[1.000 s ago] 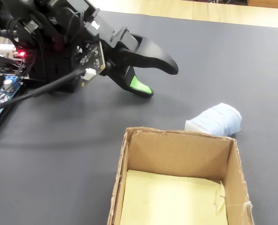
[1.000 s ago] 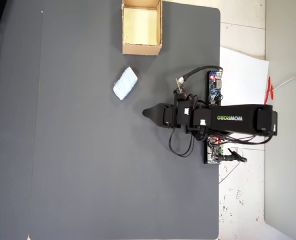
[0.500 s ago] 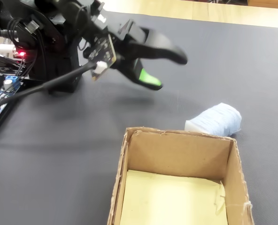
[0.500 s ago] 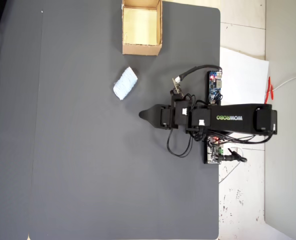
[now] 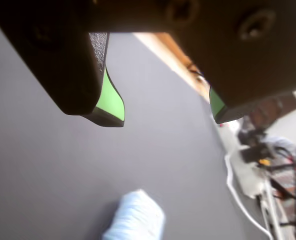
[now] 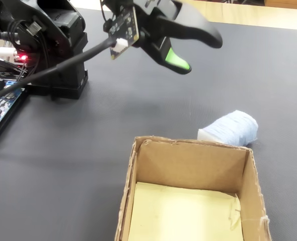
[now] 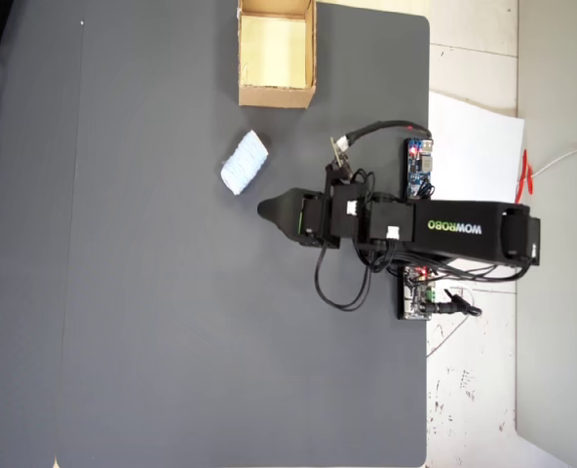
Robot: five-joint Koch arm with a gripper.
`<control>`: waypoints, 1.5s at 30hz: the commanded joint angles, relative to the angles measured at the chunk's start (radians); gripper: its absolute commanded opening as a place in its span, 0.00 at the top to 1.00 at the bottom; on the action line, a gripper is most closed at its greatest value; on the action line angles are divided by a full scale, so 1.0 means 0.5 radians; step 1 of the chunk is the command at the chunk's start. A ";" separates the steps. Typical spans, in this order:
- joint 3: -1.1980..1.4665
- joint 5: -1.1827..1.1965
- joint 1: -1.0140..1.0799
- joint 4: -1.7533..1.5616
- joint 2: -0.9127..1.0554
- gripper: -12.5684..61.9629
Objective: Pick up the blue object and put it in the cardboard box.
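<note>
So there's 1 blue object (image 7: 244, 163) and 1 cardboard box (image 7: 277, 95) on the dark grey desk (image 7: 172, 322), plus the 1 arm. In the overhead view the blue object lies flat on the desk, near the box at about 7 o'clock from it, not touching. The box sits at the 12 o'clock edge of the desk, open top, pale yellow inside, nothing in it.

The gripper (image 7: 265, 209) is up in the air, spread apart and holding nothing. In the wrist view you can see both jaws with their green pads (image 5: 111, 97) and a clear gap of desk between them, and the blue object (image 5: 136, 218) is down at 6 o'clock, well apart from the tips. In the overhead view the blue object is at roughly 11 o'clock from the gripper tip, close by. The fixed view shows the blue object (image 6: 230, 128) just behind the box's far wall (image 6: 191, 163).
</note>
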 commanded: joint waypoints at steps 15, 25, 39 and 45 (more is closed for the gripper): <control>-0.761 -0.006 0.249 0.227 -0.782 0.39; -0.951 -0.018 0.436 0.209 -1.313 0.39; -1.166 -0.015 0.604 0.184 -1.733 0.44; -1.147 -0.018 0.666 0.120 -1.746 0.72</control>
